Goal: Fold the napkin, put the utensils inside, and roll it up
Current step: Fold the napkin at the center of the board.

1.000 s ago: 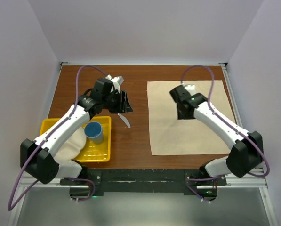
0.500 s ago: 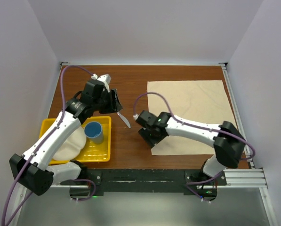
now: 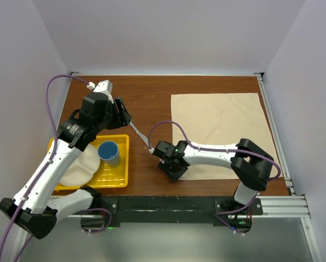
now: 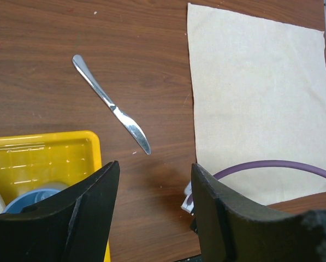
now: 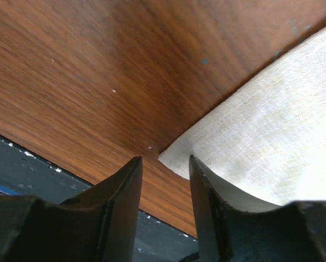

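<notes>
On the brown wooden table (image 3: 152, 93), boxed by pale walls (image 3: 168, 33), the left gripper (image 4: 154, 169) gapes wide and empty. The right gripper (image 5: 164, 161) stands narrowly parted astride the napkin (image 5: 255, 131) corner.

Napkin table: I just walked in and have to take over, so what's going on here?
The right gripper is down at the near left corner of the napkin, jaws open astride the corner, not gripping it yet. The napkin lies flat and unfolded. The left gripper hangs open and empty over the table near the yellow tray. The knife lies on bare wood left of the napkin.
</notes>
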Controlling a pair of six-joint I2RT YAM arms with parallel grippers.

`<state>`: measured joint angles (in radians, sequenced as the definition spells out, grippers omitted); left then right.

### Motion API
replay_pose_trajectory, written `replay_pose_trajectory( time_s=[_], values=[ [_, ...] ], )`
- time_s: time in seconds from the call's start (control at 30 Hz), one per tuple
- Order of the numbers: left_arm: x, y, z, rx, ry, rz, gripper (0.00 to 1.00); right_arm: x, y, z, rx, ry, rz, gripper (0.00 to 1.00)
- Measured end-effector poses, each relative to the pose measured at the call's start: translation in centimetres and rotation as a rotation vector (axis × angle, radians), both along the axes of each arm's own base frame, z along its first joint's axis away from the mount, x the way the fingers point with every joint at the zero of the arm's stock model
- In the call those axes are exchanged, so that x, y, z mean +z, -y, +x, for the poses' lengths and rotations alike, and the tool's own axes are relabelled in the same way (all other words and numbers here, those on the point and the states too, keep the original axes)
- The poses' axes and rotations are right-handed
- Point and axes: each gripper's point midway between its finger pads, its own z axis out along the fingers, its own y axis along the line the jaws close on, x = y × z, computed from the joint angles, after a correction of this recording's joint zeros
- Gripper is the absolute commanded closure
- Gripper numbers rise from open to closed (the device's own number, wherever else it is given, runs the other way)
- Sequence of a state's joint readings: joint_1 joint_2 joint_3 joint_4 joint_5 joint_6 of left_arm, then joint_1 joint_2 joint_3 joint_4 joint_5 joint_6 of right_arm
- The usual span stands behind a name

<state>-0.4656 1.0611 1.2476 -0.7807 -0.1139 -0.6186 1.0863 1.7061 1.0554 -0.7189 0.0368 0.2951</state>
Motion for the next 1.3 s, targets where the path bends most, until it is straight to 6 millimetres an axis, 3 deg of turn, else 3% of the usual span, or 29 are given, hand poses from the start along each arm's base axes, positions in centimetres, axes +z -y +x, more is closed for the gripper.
replay_pose_trajectory(
  time_s=[0.23,0.57,0.6,0.77,0.97,1.2,1.3],
  values=[
    [-0.4,0.0,-0.2,0.003,-0.019,0.003,0.4,-0.8,0.3,-0.4,0.003,-0.007,0.002,0.58],
    [-0.4,0.0,-0.2,0.008,-0.022,-0.006,0.4,-0.9,0.3,-0.5,0.009,0.032,-0.021,0.92],
    [-0.4,0.0,-0.2,0.008,-0.022,-0.006,0.4,-0.8,0.3,-0.6,0.009,0.038,-0.024,1.0],
    [-0.4,0.1,-0.2,0.004,-0.024,-0.008,0.4,-0.2,-0.2,-0.9,-0.003,0.033,-0.021,1.0],
    [-0.5,0.3,-0.3,-0.008,-0.028,-0.014,0.39,2.0,-3.1,-0.7,0.002,0.017,0.078,1.0],
    [-1.2,0.3,-0.5,-0.01,-0.046,-0.007,0.38,3.1,-5.0,-3.1,0.048,-0.118,0.185,1.0],
    [-1.6,0.2,-0.6,-0.011,-0.052,0.0,0.37,3.7,-5.2,-2.9,0.028,-0.157,0.231,1.0]
  ],
)
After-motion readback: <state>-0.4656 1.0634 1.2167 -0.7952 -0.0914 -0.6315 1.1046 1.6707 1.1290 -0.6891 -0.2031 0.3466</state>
